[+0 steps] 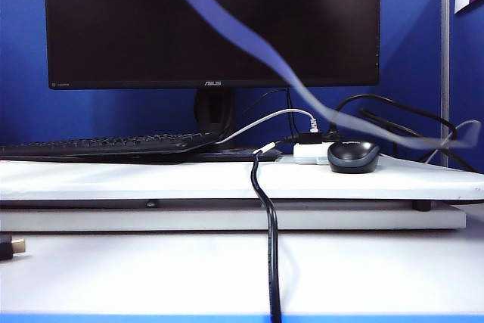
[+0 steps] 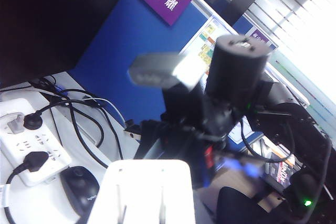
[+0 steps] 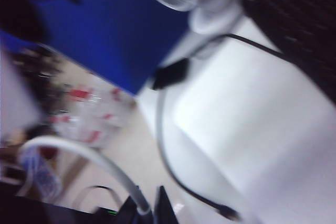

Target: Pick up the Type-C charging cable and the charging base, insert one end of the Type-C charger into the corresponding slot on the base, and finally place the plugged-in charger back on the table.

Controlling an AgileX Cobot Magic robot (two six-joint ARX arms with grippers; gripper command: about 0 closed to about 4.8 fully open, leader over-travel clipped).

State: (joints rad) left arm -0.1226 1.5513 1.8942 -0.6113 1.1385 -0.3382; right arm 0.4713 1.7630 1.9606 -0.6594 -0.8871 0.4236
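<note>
Cable (image 3: 79, 153) in right pincer (image 3: 148, 211); base (image 2: 144, 192) in left pincer (image 2: 147, 216)

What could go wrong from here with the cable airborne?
1. The right wrist view is blurred by motion, and the right gripper pinches the Type-C charging cable at its tips: it may slip.
2. The cable's loose length streaks across the monitor and could snag the black cable near the mouse.
3. The charging base at the left gripper shows its prongs, not its slot: alignment is unchecked.
</note>
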